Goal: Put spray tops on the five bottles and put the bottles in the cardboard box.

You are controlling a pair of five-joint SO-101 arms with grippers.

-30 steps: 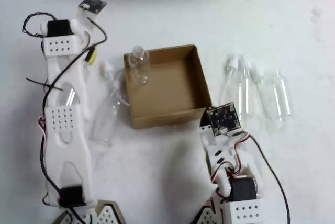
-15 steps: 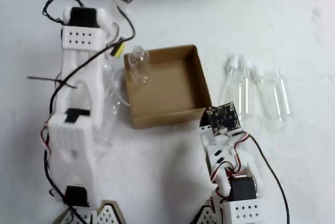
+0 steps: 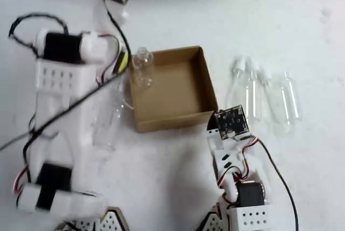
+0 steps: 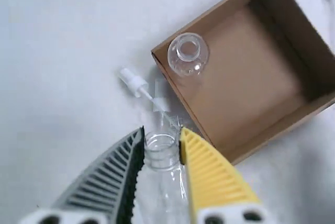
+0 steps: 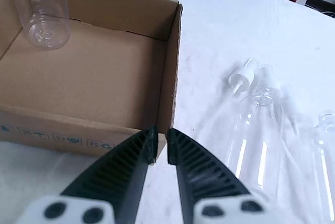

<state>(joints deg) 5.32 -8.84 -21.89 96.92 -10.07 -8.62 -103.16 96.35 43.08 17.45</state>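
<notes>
My left gripper [image 4: 161, 131], with one grey and one yellow finger, is shut on the open neck of a clear bottle [image 4: 159, 150], which has no spray top. In the high view that bottle [image 3: 108, 120] is just left of the cardboard box [image 3: 178, 113]. A loose white spray top [image 4: 135, 82] lies on the table beside the box. Another capless bottle [image 3: 143, 66] stands upright in the box's far left corner. My right gripper [image 5: 159, 139] is shut and empty, just short of the box's near right corner. Two clear bottles [image 3: 253, 97] [image 3: 289, 100] lie right of the box, with spray tops [image 3: 237, 69] by them.
The left arm [image 3: 56, 107] stands raised over the table's left side, with loose black cables around it. The right arm's base [image 3: 242, 198] sits at the near edge. The rest of the table is bare white [image 3: 172, 177].
The left arm has risen and swung over the bottle beside the box, and its wrist camera has moved toward the table's far edge. The right arm and the bottles on the right have not moved.
</notes>
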